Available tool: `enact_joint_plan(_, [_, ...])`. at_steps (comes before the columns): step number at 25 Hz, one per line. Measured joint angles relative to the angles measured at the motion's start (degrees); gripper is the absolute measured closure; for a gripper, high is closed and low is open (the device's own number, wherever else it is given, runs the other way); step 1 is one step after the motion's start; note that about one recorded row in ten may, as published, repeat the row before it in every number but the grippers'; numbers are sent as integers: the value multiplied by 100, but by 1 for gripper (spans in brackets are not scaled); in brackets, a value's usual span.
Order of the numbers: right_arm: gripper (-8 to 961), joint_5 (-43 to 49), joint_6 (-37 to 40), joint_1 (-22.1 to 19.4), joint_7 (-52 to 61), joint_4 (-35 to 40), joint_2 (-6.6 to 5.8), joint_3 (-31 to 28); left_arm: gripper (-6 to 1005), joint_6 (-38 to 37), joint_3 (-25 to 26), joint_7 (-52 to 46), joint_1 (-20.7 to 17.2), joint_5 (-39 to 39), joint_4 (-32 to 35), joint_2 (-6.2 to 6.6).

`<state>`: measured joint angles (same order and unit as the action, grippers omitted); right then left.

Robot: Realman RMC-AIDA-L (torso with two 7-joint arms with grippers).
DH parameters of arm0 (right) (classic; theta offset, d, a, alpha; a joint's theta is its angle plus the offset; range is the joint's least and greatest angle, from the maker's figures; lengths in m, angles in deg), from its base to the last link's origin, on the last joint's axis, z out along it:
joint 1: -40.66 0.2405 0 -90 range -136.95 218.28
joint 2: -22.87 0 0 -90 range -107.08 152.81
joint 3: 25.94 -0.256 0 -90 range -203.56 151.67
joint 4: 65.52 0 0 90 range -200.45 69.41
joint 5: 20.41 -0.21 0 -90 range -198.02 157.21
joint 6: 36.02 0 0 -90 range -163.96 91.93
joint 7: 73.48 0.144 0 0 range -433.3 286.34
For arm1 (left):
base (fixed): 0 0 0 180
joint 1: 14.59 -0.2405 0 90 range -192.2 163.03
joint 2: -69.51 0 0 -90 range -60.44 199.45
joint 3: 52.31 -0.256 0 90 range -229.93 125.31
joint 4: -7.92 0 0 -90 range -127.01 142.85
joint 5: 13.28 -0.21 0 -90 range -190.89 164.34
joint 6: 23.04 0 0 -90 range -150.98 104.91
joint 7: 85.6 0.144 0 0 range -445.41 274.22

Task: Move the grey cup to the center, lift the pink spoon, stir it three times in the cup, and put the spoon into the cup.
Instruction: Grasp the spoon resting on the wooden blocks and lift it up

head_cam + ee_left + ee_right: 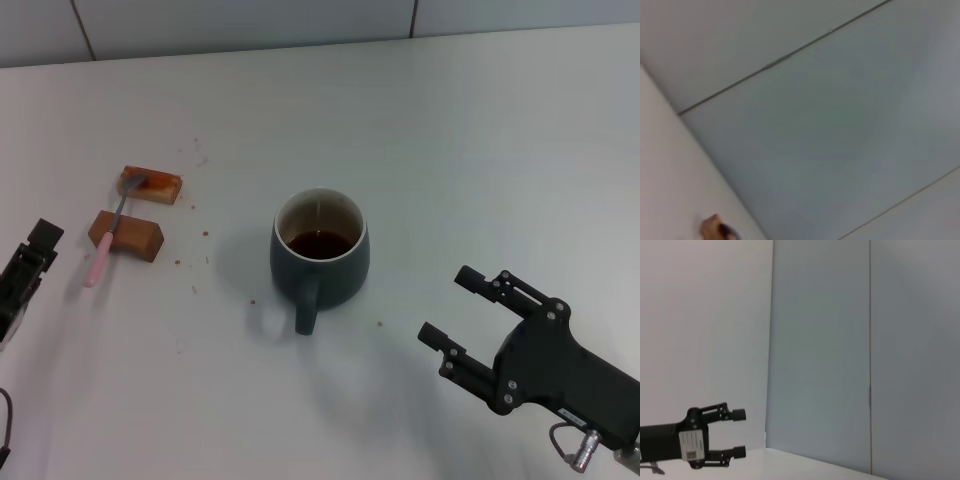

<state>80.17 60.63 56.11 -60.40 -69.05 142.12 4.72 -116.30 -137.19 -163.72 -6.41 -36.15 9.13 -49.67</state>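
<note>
Grey cup [320,254] upright on the white bench [480,150], mid-bench, roughly centred between the side edges. Cream inside, dark liquid in it, thick handle pointing toward the near edge. Small reddish specks on the surface just beside the cup and out toward the left.

Pink spoon [112,235] well apart from the cup, toward the left edge. Metal bowl resting on the far brown block [152,185], neck lying across the near brown block [125,235], pink handle end up clear of the bench, pointing toward the near-left corner. Blocks just beside each other, not touching. Scatter of red-brown crumbs near them.

Right gripper [456,306] above the near-right part of the bench, fingers aimed toward the cup, clear gap to it. Jaws spread, nothing between them.

Left gripper [30,262] at the left edge, near the spoon handle but not touching. Head view cuts off most of it at the frame border. Right wrist view catches the left gripper farther off, low over the bench edge: two fingers [735,414] parallel with open space between, so spread, holding nothing.

Left wrist view: mostly pale panelled wall, a bit of one brown block at the frame edge with something dark on it, too blurred to identify.

Behind the bench's far edge, light wall panels [250,20] with thin dark seams.
</note>
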Motion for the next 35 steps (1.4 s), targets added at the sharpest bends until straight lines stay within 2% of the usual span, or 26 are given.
enact_joint_plan(35, [276, 24, -129, 19, 63, -27, -7, 52, 223, 696, -220, -360, 236, -60, -201, 0])
